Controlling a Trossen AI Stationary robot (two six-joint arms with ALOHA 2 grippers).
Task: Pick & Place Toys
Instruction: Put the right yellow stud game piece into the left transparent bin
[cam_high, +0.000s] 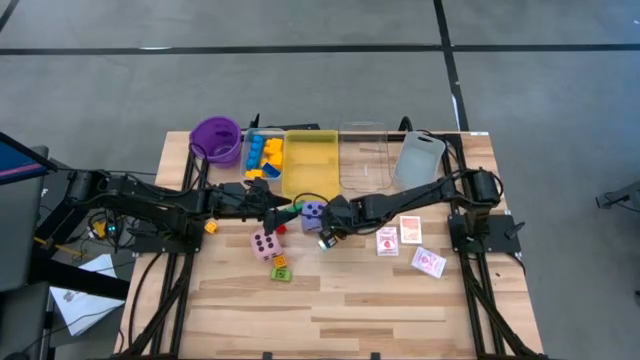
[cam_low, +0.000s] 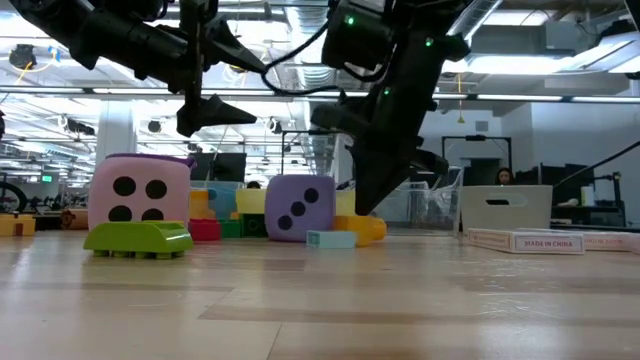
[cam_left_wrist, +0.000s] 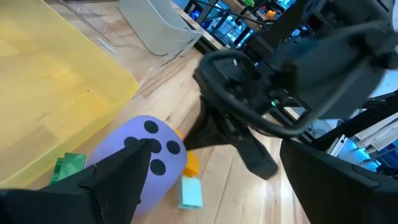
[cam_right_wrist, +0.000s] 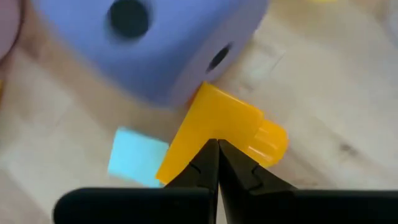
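Showing two dice mid-tabletop: purple die (cam_high: 313, 213) and pink die (cam_high: 264, 244); three cards (cam_high: 410, 230) lie toward the right edge. Right gripper (cam_right_wrist: 217, 163), fingers together, reaches down beside a yellow block (cam_right_wrist: 217, 127). Left gripper (cam_high: 283, 212), fingers apart, hovers by the purple die.

Along the table's (cam_high: 330, 300) upper edge sit a purple cup (cam_high: 216, 138), then a tray of yellow and blue blocks (cam_high: 264, 156), a yellow tray (cam_high: 311, 163), a clear tray (cam_high: 363, 155) and a grey tray (cam_high: 419, 158). Both dark arms meet at centre frame beside the purple die (cam_high: 313, 213). The pink die (cam_high: 265, 244) lies lower left of it; three red-patterned cards (cam_high: 409, 241) lie right.
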